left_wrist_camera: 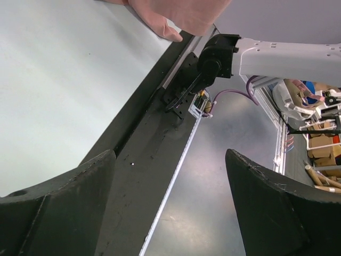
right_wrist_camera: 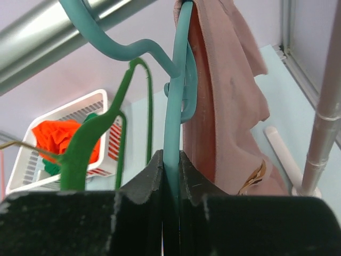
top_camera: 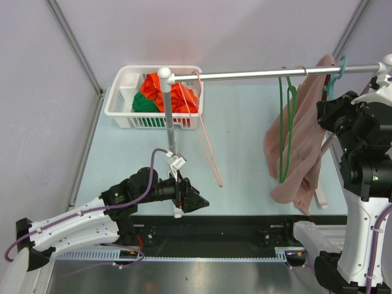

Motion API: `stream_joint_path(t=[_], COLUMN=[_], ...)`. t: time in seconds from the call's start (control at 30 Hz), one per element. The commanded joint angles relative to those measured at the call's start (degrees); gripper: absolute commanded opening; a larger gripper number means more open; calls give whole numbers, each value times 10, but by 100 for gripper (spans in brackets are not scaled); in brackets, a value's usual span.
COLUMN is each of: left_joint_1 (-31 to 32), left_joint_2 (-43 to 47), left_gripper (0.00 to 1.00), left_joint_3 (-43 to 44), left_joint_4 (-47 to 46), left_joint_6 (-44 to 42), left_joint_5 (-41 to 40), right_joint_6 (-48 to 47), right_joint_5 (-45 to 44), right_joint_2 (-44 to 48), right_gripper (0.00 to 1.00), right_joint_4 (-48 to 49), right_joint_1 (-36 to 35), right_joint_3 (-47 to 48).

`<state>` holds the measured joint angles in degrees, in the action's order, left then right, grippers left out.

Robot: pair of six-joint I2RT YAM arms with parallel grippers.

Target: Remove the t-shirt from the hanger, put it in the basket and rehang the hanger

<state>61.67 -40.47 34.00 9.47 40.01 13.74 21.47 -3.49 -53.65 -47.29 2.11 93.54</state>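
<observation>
A dusty-pink t-shirt [top_camera: 300, 147] hangs in folds from a teal hanger [top_camera: 335, 76] on the metal rail [top_camera: 245, 75] at the right. In the right wrist view the teal hanger [right_wrist_camera: 176, 106] runs down between the jaws of my right gripper [right_wrist_camera: 170, 157], which is shut on it, with the t-shirt [right_wrist_camera: 229, 101] draped just to its right. From above, the right gripper [top_camera: 335, 104] sits up by the rail's right end. My left gripper [top_camera: 199, 202] lies low near the table's front edge, open and empty [left_wrist_camera: 170, 160], with the t-shirt's hem [left_wrist_camera: 181, 16] off to the right.
A green hanger [top_camera: 285, 135] hangs empty on the rail left of the t-shirt, and a pink wire hanger [top_camera: 208, 141] hangs near the rack's post [top_camera: 166, 104]. A white basket [top_camera: 122, 98] holding orange and green clothes stands at the back left.
</observation>
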Motion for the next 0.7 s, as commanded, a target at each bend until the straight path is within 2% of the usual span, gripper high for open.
stream_joint_path(t=[0.0,0.2,0.4,0.57,0.67], left_joint_1=[3,3,4,4,6], left_joint_2=[10,-4,-19,-24,-18], left_gripper=[89,89,89,90,91], left_joint_3=[16,17,14,8,-2], left_joint_4=[-5,-13,-33,-62,-92], left_joint_6=[-7,-10,-13,-13,-10], left_joint_5=[-9,-4,3,14,11], right_joint_6=[4,-6,37,80,123], right_joint_5=[52,45,36,17,45], right_joint_2=[39,73,97,141,183], right_gripper=[0,0,0,0,0], right_joint_4=[67,77,16,-37,-44], right_joint_1=[3,3,-5,-16,-17], right_joint_3=[16,21,18,-47,-110])
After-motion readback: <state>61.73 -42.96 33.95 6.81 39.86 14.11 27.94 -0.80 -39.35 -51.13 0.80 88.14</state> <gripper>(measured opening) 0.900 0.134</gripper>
